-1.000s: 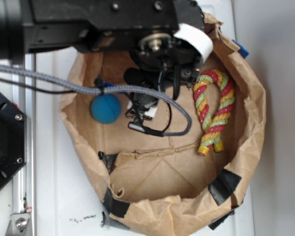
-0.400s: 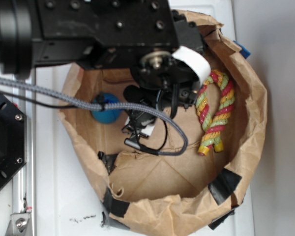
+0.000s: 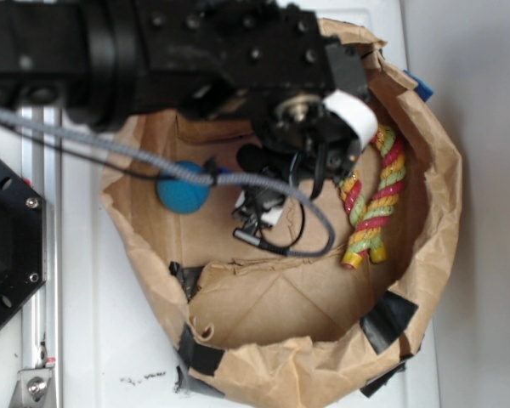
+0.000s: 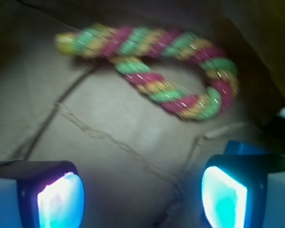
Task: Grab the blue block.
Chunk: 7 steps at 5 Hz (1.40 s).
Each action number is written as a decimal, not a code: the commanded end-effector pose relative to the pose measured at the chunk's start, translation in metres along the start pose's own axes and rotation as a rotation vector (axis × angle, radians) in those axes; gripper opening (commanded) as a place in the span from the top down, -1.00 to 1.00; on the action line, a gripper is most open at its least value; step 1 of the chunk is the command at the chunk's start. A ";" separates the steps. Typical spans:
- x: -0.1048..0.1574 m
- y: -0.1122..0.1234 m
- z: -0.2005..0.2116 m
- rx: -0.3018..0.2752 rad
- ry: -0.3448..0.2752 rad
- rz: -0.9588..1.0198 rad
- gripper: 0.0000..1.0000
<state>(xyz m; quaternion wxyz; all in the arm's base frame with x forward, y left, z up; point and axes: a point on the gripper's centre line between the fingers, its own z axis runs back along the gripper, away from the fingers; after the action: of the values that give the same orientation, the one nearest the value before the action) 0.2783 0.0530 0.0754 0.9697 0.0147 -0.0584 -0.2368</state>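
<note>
Just behind the pad on the right of the wrist view, we see a corner of the blue block [image 4: 247,147], mostly hidden. Our gripper [image 4: 142,190] is spread wide with only the floor of the paper bag [image 4: 109,123] between its pads. Farther ahead lies the striped rope toy [image 4: 180,90]; from outside, the teal ball [image 3: 183,192] sits beside the arm.

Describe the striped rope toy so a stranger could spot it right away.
Look inside the brown paper bag. Near its right wall in the overhead view lies the rope toy. It is a cane-shaped twist of red, green and yellow, unlike the plain teal ball.
</note>
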 end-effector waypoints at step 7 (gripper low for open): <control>0.002 0.047 0.019 0.038 -0.056 0.086 -1.00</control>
<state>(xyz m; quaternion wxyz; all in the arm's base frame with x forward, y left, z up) 0.2918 0.0881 0.0804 0.9769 0.0045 -0.0627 -0.2044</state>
